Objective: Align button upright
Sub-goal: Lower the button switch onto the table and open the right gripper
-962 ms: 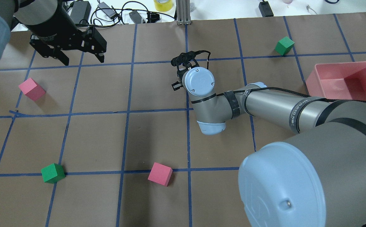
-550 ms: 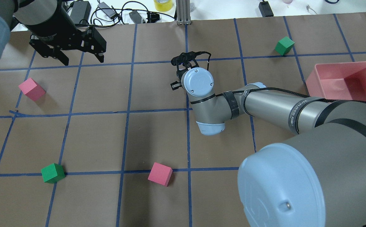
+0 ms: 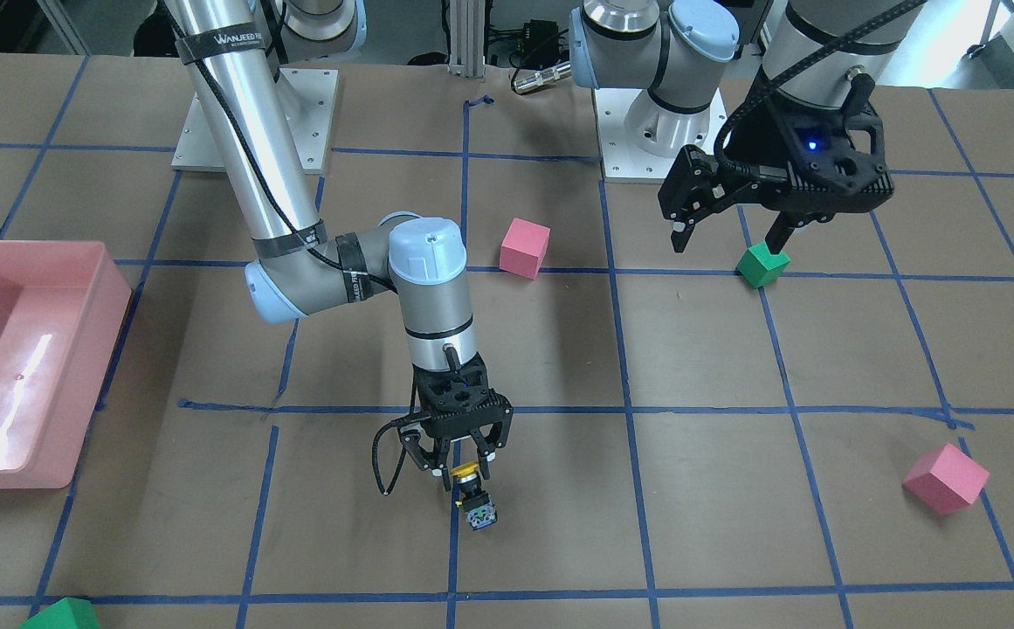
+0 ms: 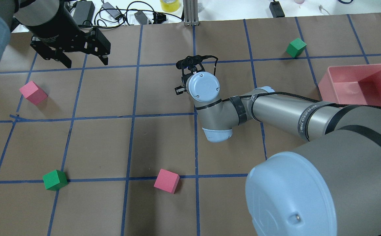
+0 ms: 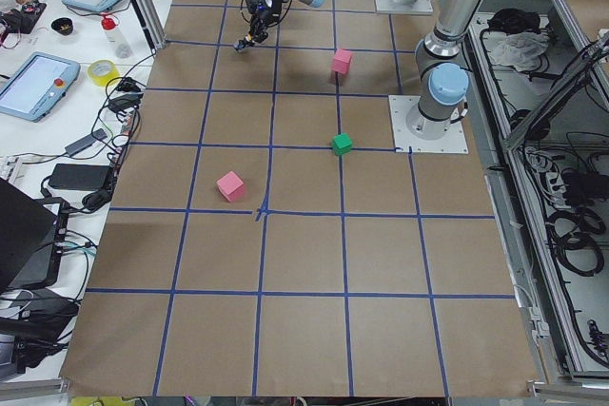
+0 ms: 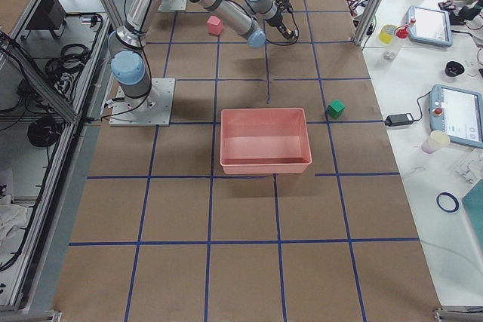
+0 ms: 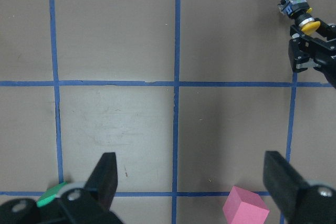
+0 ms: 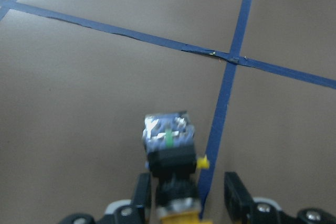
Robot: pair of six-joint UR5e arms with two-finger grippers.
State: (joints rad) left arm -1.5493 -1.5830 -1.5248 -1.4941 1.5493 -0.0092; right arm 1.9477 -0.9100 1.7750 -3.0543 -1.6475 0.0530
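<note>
The button [image 3: 475, 505] has a yellow cap, a black body and a grey block base. My right gripper [image 3: 463, 467] is opening a little around its cap end near the table's middle. The button sticks out past the fingertips, tilted, base end lowest; I cannot tell if the base touches the table. It shows in the right wrist view [image 8: 169, 150] between the fingers [image 8: 142, 190], and in the left wrist view [image 7: 296, 11]. In the overhead view the right wrist hides the button. My left gripper [image 3: 727, 238] is open and empty, held high over the table [image 4: 85, 60].
Two pink cubes [image 3: 525, 247] [image 3: 946, 478] and two green cubes [image 3: 762, 265] [image 3: 61, 614] lie scattered on the brown gridded table. A pink bin [image 3: 113, 288] stands on the robot's right side. Cables and boxes lie beyond the far table edge [image 4: 111, 13].
My right wrist has shifted slightly to the left in the overhead view, gripper slightly wider open. The left arm has not moved.
</note>
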